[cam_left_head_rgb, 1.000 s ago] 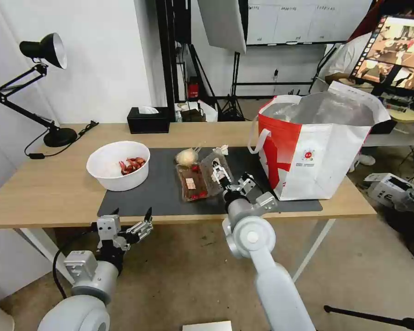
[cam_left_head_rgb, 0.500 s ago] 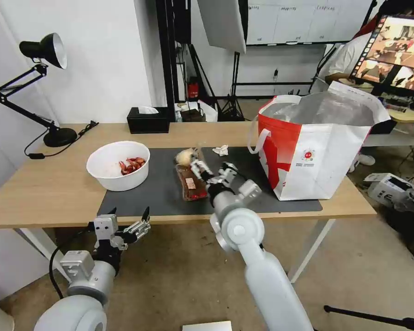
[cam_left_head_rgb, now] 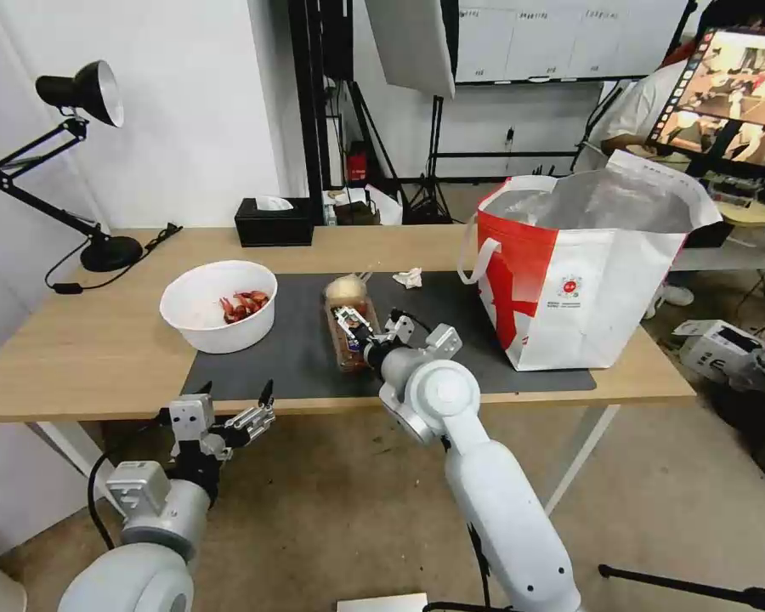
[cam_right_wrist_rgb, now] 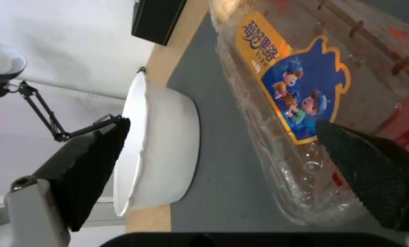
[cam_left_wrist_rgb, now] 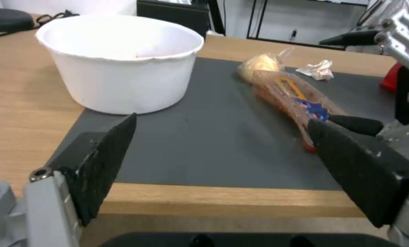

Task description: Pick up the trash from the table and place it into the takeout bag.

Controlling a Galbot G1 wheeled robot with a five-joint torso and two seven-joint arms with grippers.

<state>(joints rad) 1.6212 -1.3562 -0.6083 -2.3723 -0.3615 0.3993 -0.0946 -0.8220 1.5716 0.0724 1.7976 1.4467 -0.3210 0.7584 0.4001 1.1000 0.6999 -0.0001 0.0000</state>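
The right gripper (cam_left_head_rgb: 349, 322), jaws spread, sits over the clear hinged tray (cam_left_head_rgb: 346, 338); the left gripper (cam_left_head_rgb: 234, 404), spread wide too, hangs at seven o'clock.

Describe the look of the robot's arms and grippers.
Both arms are smooth white-grey tubes with round joint housings. The left gripper and right gripper are bare silver metal with black textured finger pads. A black cable loops beside the left arm.

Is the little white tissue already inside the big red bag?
No, the tissue lies on the dark mat, beside the bag.
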